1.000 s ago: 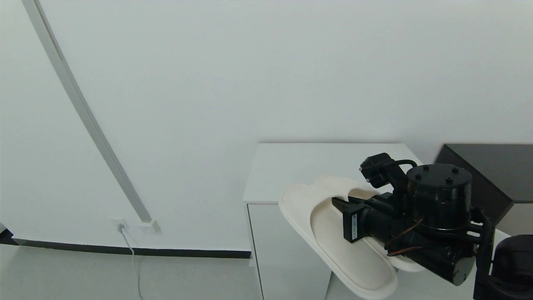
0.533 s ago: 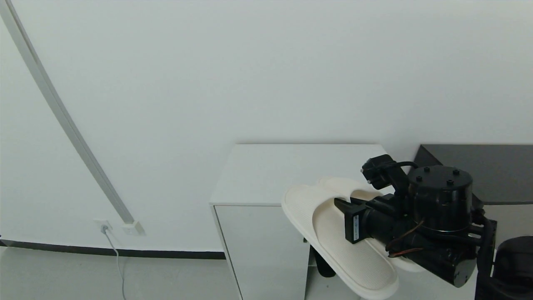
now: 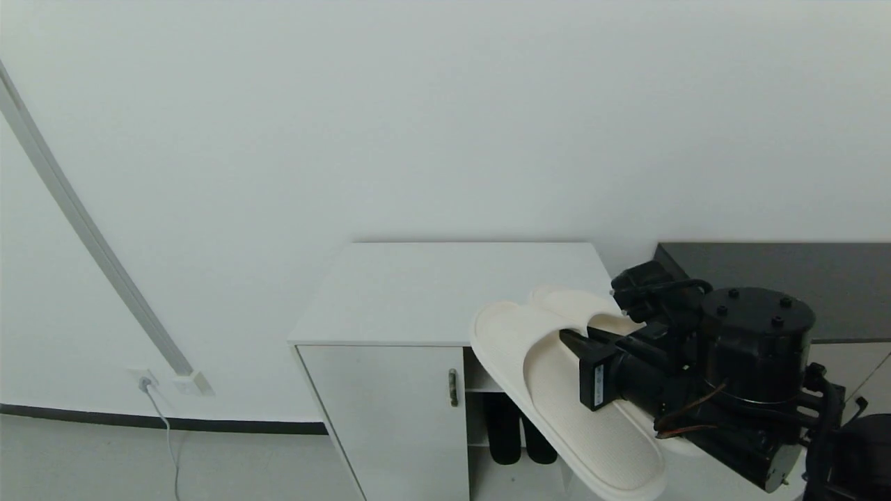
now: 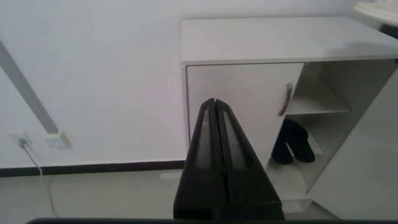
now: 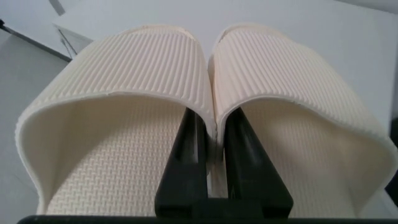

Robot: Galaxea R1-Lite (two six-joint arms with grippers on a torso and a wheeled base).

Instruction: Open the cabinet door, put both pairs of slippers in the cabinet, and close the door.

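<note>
**Q:** What is the right gripper [image 5: 214,124] doing?

**A:** It is pinching a pair of cream slippers [image 3: 557,396]. Its two black fingers [image 5: 191,146] are reaching in under the ribbed uppers and squeezing the slippers' two inner walls together, so only a narrow gap is showing between them.

**Q:** Where are those slippers sitting?

**A:** They are hanging in the air, side by side and touching, with toes tilting up and heels low. In the head view they are overlapping the front right part of a white cabinet [image 3: 445,292].

**Q:** And the left gripper [image 4: 215,109]?

**A:** It is pressing its fingers fully together and gripping nothing. It is pointing towards the cabinet front, well apart from it.

**Q:** How is the cabinet standing?

**A:** The closed door [image 3: 383,417] is covering its left half, with a small metal handle [image 3: 452,387] at its inner edge. The right half is standing open; the pale panel in the left wrist view appears to be the open door [image 4: 367,168]. Inside, a dark pair [image 4: 293,142] of slippers is sitting under a shelf [image 4: 317,106].

**Q:** Anything around it?

**A:** A dark table [image 3: 779,278] is standing just beside the cabinet on the robot's right, and a wall socket [image 3: 143,381] is trailing a cable down the wall to the left.
</note>
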